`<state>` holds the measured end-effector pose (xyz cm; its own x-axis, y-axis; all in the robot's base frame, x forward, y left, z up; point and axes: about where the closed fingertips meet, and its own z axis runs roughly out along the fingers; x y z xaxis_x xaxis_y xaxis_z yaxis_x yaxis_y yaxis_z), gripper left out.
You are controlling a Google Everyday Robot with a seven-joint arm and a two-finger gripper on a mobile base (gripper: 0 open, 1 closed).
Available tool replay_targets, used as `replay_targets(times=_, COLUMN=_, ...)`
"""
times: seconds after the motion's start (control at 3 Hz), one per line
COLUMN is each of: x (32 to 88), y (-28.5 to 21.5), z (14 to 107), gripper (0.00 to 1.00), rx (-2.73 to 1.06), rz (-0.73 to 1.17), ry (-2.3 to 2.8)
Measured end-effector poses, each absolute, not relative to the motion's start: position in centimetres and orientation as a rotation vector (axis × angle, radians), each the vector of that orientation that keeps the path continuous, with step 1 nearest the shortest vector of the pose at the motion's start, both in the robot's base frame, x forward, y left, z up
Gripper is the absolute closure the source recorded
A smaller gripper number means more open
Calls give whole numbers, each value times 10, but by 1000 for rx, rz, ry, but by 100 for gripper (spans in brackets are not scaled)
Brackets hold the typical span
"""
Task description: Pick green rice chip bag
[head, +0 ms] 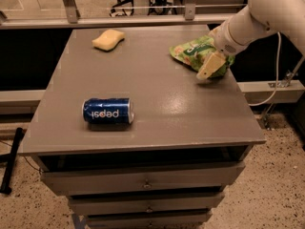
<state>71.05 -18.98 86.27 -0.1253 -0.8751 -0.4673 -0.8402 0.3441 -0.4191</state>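
The green rice chip bag (190,52) lies at the far right of the grey table top (157,104), light green and glossy with white lettering. My gripper (208,68) reaches in from the upper right on a white arm. Its pale fingers point down and left over the near right part of the bag, partly covering it. The fingertips are close to the table surface by the bag's near edge.
A blue Pepsi can (107,111) lies on its side at the front left. A pale yellow sponge (108,38) sits at the back left. Drawers run below the table's front edge. A railing and dark gap lie behind the table.
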Motion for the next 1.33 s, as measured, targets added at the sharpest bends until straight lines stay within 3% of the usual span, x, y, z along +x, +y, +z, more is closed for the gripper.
replay_targets(times=1.0, x=711, y=-158, z=875, gripper=87, rx=-1529, rz=66, ry=1945)
replay_targets(times=1.33, x=700, y=-139, z=901, gripper=100, rx=-1554, rz=160, ry=1868)
